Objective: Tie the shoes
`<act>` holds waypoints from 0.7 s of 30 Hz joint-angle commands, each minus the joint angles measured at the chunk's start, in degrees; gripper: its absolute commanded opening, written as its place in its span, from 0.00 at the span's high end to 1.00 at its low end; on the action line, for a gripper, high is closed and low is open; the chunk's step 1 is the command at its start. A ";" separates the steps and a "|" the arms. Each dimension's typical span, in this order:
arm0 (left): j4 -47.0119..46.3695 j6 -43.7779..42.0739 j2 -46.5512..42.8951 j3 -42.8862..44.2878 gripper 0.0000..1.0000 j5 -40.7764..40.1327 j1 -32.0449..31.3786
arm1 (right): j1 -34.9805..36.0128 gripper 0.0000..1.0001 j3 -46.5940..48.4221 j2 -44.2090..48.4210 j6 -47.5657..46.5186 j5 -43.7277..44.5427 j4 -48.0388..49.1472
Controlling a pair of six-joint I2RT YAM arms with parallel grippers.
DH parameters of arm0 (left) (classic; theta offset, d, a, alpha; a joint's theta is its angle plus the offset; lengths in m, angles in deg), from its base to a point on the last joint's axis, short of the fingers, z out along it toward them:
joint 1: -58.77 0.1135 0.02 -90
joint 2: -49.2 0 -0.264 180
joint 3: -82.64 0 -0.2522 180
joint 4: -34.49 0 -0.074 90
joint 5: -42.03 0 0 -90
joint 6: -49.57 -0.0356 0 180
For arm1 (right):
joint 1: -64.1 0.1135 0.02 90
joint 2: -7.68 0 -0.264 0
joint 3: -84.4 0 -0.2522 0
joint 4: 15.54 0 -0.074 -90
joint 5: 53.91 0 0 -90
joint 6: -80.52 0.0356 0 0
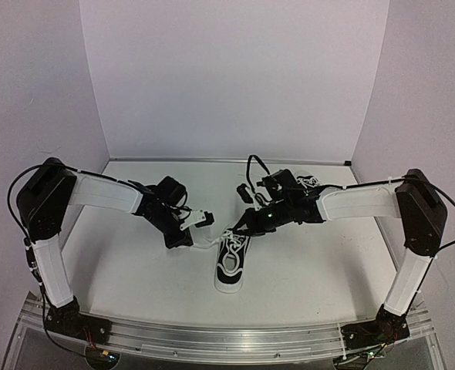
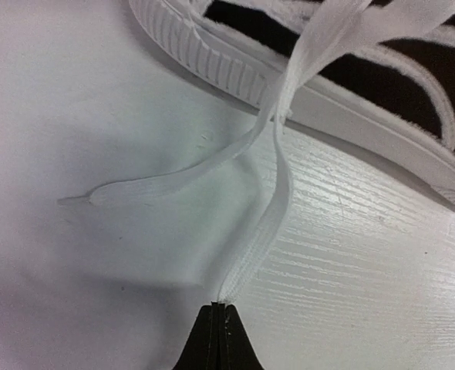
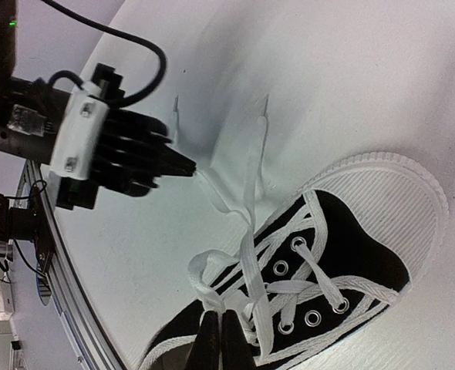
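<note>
One black sneaker [image 1: 231, 264] with a white sole and toe cap lies mid-table, toe toward the back. My left gripper [image 1: 190, 240] is just left of it, shut on a white lace [image 2: 267, 220] that runs in a slack curve up over the shoe's sole [image 2: 343, 116]; the lace's free end [image 2: 127, 189] lies on the table. My right gripper [image 1: 241, 229] is over the shoe's laced front part, shut on a loop of lace [image 3: 204, 270] beside the eyelets. The right wrist view shows the shoe [image 3: 366, 254] and the left gripper [image 3: 187, 165]. A second shoe [image 1: 308, 182] is partly hidden behind my right arm.
White table [image 1: 135, 270] with white walls at the back and both sides. An aluminium rail [image 1: 212, 333] runs along the near edge. Cables hang from both wrists.
</note>
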 commanded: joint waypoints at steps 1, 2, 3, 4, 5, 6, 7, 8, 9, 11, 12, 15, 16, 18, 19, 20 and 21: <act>-8.82 7.20 -11.20 -2.42 1.00 -3.19 0.13 | -0.27 1.00 1.31 -0.02 0.40 1.31 0.09; -9.48 9.02 -12.43 -2.57 1.00 -4.36 0.13 | -0.35 1.00 1.22 -0.01 0.44 1.46 0.08; -9.58 10.70 -13.46 -2.59 1.00 -4.49 0.09 | -0.44 1.00 1.15 -0.05 0.44 1.55 0.13; -9.56 12.28 -14.49 -2.71 1.00 -4.24 0.02 | -0.51 1.00 1.09 -0.11 0.48 1.63 0.16; -9.52 13.70 -15.41 -3.02 1.00 -3.89 -0.08 | -0.55 1.00 1.07 -0.19 0.52 1.68 0.20; -9.48 14.87 -16.29 -3.48 1.00 -3.59 -0.28 | -0.58 1.00 1.07 -0.23 0.56 1.72 0.25; -9.34 15.64 -17.24 -3.96 1.00 -3.41 -0.55 | -0.63 1.00 1.07 -0.23 0.60 1.77 0.26; -8.73 15.89 -17.92 -4.33 1.00 -3.41 -1.03 | -0.66 1.00 1.09 -0.24 0.60 1.82 0.26; -7.86 16.04 -18.51 -4.48 1.00 -3.37 -1.64 | -0.68 1.00 1.13 -0.23 0.61 1.88 0.26; -5.69 15.72 -19.57 -4.77 1.00 -3.19 -3.24 | -0.81 1.00 1.15 -0.13 0.62 2.00 0.26; -4.48 15.34 -20.10 -4.85 1.00 -3.11 -4.43 | -0.94 1.00 1.15 -0.07 0.65 2.14 0.26; 1.10 15.20 -21.27 -3.65 1.00 -3.87 -8.79 | -1.49 1.00 0.95 -0.01 0.82 2.26 0.26; 3.50 15.56 -21.58 -2.91 1.00 -4.04 -10.27 | -1.71 1.00 0.91 -0.04 0.90 2.34 0.26; 7.89 16.93 -22.06 -1.68 1.00 -3.86 -12.44 | -2.15 1.00 0.81 -0.17 1.02 2.38 0.31; 9.73 17.43 -22.36 -1.17 1.00 -3.50 -13.42 | -2.36 1.00 0.85 -0.25 1.05 2.32 0.34; 10.80 17.58 -22.67 -1.07 1.00 -3.14 -14.37 | -2.46 1.00 0.87 -0.42 0.98 2.27 0.35; 12.09 17.70 -22.97 -0.89 1.00 -3.03 -15.29 | -2.56 1.00 0.92 -0.49 0.93 2.20 0.36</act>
